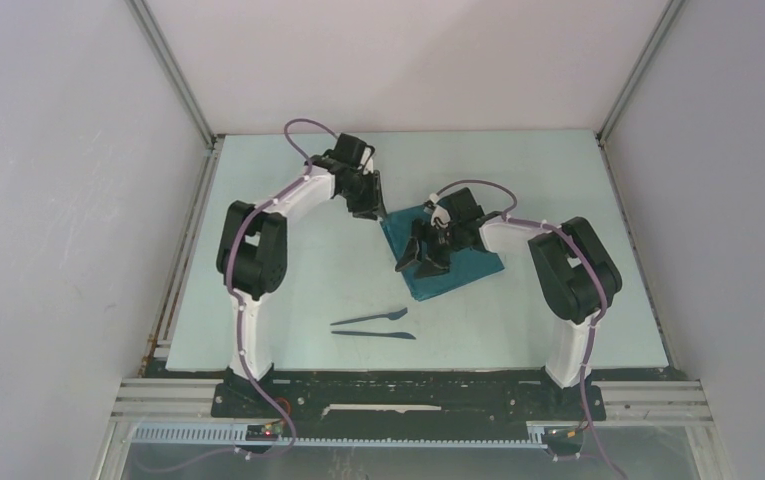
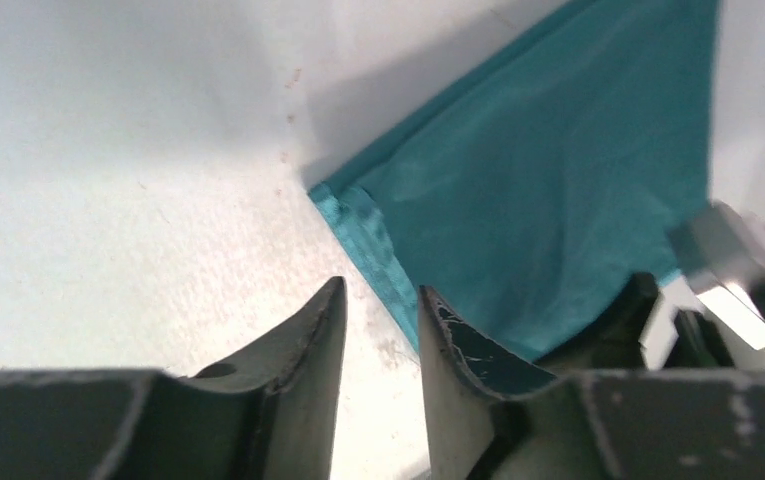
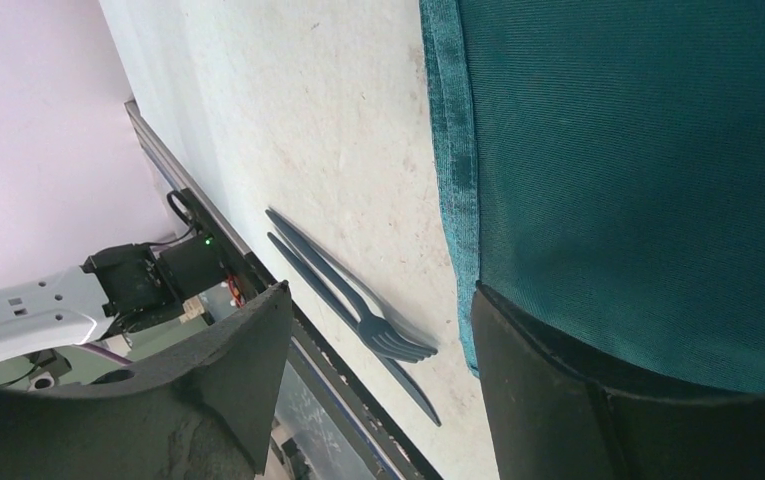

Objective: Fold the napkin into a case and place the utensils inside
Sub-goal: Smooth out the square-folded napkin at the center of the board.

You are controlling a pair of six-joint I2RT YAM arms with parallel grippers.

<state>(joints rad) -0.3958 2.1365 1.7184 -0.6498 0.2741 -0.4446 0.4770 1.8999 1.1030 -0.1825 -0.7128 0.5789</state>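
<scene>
Inspection finds the napkin (image 1: 458, 268) lying on the counter (image 1: 288, 200), right of centre, as a broad quadrilateral. The left wrist view shows doubled edges at its far-left corner, so at least one fold appears made. It is not yet the narrow strip that would serve as a case. The left tool (image 2: 381, 292) sits low at that corner with a modest gap between its jaws. Bare counter shows through the gap and no cloth is caught in it, and the hemmed edge lies just beside one finger. The placement suits either pinning or picking up the corner. The right tool (image 1: 423, 260) hangs over the near-left part of the napkin with its jaws wide and holding nothing. One finger is above the cloth and the other above bare counter, so it straddles the edge, probably ready to take it for the next fold. The fork (image 1: 372, 318) and knife (image 1: 374, 334) lie side by side near the front of the counter, close to the cloth but clear of the folding area. Judged stage: folding under way, with the utensils not yet loaded.
</scene>
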